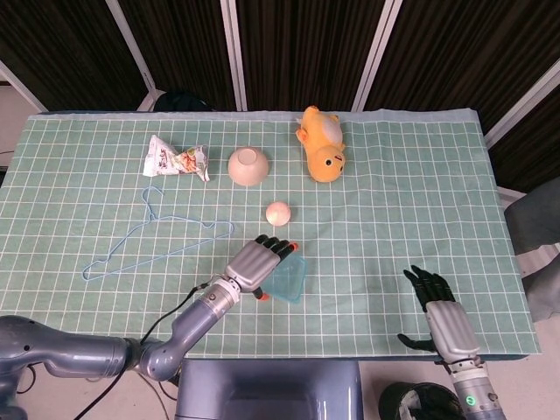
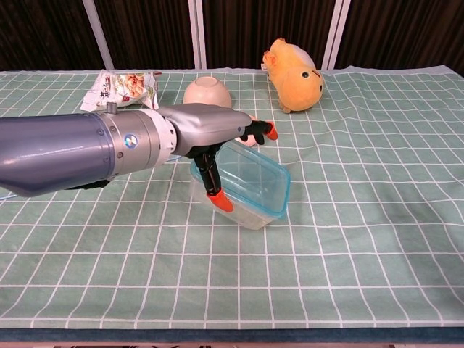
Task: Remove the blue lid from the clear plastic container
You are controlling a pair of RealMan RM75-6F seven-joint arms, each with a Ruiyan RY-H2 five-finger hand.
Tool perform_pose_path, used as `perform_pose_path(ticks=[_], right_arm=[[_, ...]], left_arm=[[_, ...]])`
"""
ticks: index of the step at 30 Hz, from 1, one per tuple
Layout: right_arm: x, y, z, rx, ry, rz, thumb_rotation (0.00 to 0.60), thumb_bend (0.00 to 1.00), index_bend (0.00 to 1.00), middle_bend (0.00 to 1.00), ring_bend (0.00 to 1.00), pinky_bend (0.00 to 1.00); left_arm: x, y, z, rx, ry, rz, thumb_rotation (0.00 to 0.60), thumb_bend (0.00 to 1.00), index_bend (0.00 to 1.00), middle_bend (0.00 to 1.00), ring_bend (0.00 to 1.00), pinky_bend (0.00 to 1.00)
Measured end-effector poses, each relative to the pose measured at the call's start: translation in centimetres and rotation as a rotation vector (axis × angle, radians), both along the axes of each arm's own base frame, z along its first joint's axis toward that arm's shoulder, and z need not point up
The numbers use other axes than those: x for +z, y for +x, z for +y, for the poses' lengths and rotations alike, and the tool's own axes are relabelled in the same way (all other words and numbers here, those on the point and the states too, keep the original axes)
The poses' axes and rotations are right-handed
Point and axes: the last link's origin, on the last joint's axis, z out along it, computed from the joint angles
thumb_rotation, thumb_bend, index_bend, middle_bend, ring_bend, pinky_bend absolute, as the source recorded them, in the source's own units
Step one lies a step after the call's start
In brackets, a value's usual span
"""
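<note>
The clear plastic container [image 2: 250,190] with its blue lid [image 2: 281,194] lies tilted on the green checked cloth, the lid face turned up toward the chest camera. My left hand [image 2: 210,134] reaches over its left end: the thumb presses the near side and the fingers [image 2: 262,131] curl over the far edge, so the hand grips it. From the head view the left hand [image 1: 260,261] covers most of the container [image 1: 290,280]. My right hand [image 1: 440,313] is moving in the air near the table's front right edge, fingers spread, holding nothing; it is absent from the chest view.
An upturned pink bowl [image 1: 248,165] and a small pink ball [image 1: 278,212] sit behind the container. Further back are an orange plush toy [image 1: 322,144] and a snack packet [image 1: 175,160]. A blue wire hanger [image 1: 149,236] lies to the left.
</note>
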Motion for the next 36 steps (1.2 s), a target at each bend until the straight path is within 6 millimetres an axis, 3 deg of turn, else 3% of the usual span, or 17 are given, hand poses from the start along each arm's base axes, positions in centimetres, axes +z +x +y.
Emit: perform_pose_path(ticks=[11, 36], right_arm=[[-5.5, 4.8, -0.3, -0.003, 0.085, -0.070, 0.600, 0.21, 0.00, 0.00, 0.00, 0.00], [-9.9, 8.2, -1.2, -0.014, 0.083, -0.109, 0.600, 0.21, 0.00, 0.00, 0.00, 0.00]], left_arm=[[-0.5, -1.0, -0.7, 0.012, -0.018, 0.031, 0.600, 0.07, 0.11, 0.13, 0.12, 0.31], [-1.1, -1.6, -0.1, 0.003, 0.006, 0.060, 0.600, 0.07, 0.11, 0.12, 0.12, 0.31]])
